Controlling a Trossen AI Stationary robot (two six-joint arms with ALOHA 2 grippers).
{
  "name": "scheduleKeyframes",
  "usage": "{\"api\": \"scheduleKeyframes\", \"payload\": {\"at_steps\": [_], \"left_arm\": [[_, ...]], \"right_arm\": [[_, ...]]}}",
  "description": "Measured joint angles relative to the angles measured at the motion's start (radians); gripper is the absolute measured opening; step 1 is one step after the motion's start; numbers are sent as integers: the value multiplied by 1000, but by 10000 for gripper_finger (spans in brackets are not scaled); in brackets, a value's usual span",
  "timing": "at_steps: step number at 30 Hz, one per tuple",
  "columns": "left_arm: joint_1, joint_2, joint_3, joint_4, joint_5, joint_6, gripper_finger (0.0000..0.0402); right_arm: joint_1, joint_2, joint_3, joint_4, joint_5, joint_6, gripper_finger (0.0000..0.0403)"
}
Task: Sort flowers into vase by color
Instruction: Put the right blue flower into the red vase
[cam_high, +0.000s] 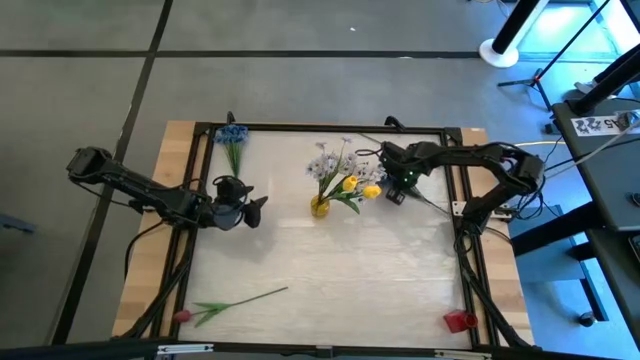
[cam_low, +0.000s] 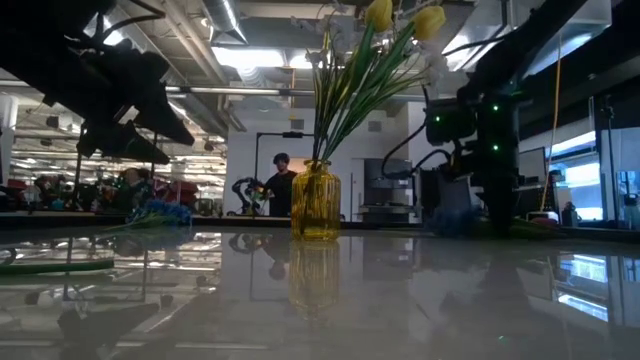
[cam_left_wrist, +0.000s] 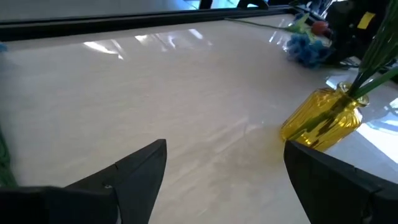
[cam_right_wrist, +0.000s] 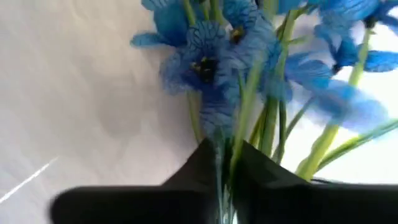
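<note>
A yellow glass vase (cam_high: 319, 207) stands mid-table with yellow and white-lavender flowers (cam_high: 338, 163) in it. My right gripper (cam_high: 393, 190) hovers just right of the vase, shut on a bunch of blue flowers (cam_right_wrist: 208, 62). In the low view their blue heads (cam_low: 450, 219) show low beside it. A second blue bunch (cam_high: 232, 135) lies flat at the far left. A red-pink flower (cam_high: 230, 303) lies flat near the near-left edge. My left gripper (cam_high: 254, 208) is open above the table, left of the vase (cam_left_wrist: 323, 118), touching nothing. My right gripper pinches several thin green stems (cam_right_wrist: 239, 134) of the blue bunch between its two fingers (cam_right_wrist: 199, 165). The stems run out along the fingers and the flower heads spread beyond the fingertips. Whether the heads touch the table, I cannot tell.
A small red object (cam_high: 459, 321) sits at the near-right corner. A dark frame (cam_high: 330, 127) borders the tabletop. Bare tabletop (cam_high: 350, 270) spreads between the vase and the near edge. A person (cam_low: 280, 185) stands in the room far behind the table.
</note>
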Motion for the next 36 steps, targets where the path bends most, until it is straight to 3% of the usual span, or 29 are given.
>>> {"api": "scheduleKeyframes", "payload": {"at_steps": [2,6,15,20,24,27,32,36], "left_arm": [[0,0,0,5,-3,-16,318],[1,0,0,5,-4,-28,318],[1,0,0,5,26,-25,318],[1,0,0,5,27,-25,318],[4,0,0,33,25,-35,318],[18,0,0,67,24,-12,318],[23,0,0,83,63,-32,318],[20,0,0,83,153,-52,318]], "right_arm": [[-1,-31,-1,20,-8,-1,11],[0,-158,0,-18,-16,24,18],[0,-563,1,-22,-34,18,6],[0,-788,1,95,-23,22,9],[-1,-886,4,125,-56,49,12],[0,-919,3,173,-168,45,5],[43,-988,2,334,-498,59,4],[166,-1050,1,392,-567,96,3]]}}
